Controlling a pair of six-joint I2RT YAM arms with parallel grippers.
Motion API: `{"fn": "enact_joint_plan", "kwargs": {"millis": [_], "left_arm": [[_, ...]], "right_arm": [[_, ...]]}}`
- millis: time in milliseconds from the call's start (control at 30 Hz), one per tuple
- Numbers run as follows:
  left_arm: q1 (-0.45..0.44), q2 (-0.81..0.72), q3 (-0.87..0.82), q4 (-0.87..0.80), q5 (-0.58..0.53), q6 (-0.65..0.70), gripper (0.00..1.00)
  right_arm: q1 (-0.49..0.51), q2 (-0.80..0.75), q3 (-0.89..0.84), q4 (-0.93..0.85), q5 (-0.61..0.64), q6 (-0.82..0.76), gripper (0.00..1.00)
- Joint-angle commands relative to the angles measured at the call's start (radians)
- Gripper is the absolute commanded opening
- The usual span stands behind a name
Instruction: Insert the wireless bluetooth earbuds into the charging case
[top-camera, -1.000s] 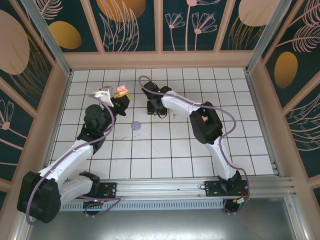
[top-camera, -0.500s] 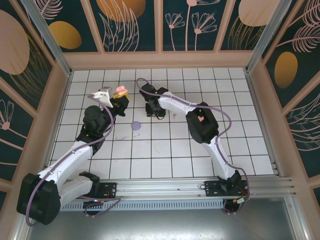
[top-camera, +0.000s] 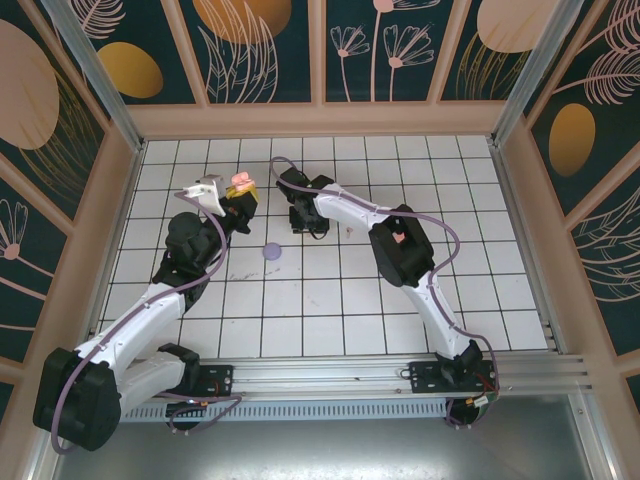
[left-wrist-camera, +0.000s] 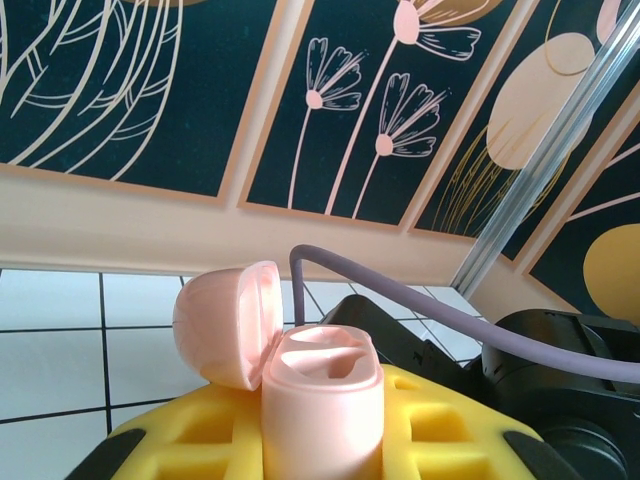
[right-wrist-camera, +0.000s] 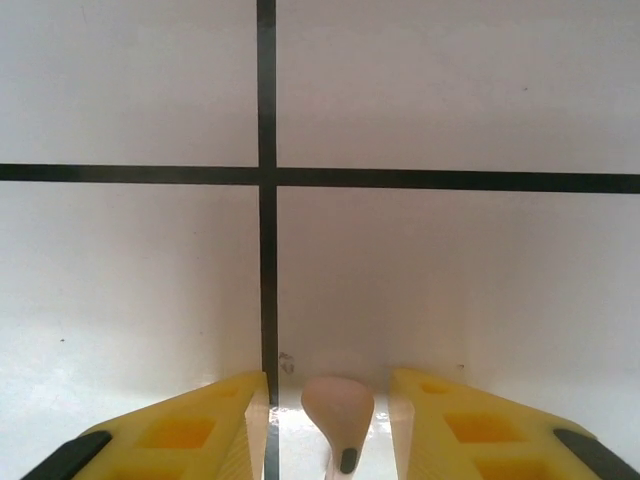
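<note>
**Kid:** What is the right gripper (right-wrist-camera: 328, 380) doing?

**Helper:** Its jaws are a bit apart, one on each side of a pink earbud (right-wrist-camera: 338, 408). The bud lies on the surface (right-wrist-camera: 450, 100) near the middle.

**Kid:** And the left gripper (left-wrist-camera: 325, 400)?

**Helper:** It squeezes the open pink case (left-wrist-camera: 330, 355) and holds it up, ready for the bud.

**Kid:** What changed?

**Helper:** The right gripper slid a little toward the left edge. The left one stayed put.
</note>
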Motion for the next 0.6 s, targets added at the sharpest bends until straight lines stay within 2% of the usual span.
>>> {"fn": "enact_joint_plan", "kwargs": {"millis": [0, 433, 567], "left_arm": [[0.005, -0.019, -0.008, 0.045, 0.001, -0.005, 0.00], [0.005, -0.035, -0.005, 0.014, 0.010, -0.006, 0.00], [0.005, -0.048, -0.005, -0.001, 0.019, 0.006, 0.00]], "right_arm": [[0.007, 0.031, 0.029, -0.033, 0.021, 0.008, 0.36], [0.004, 0.009, 0.011, 0.003, 0.021, -0.006, 0.20], [0.000, -0.027, -0.012, 0.020, 0.034, -0.015, 0.18]]}}
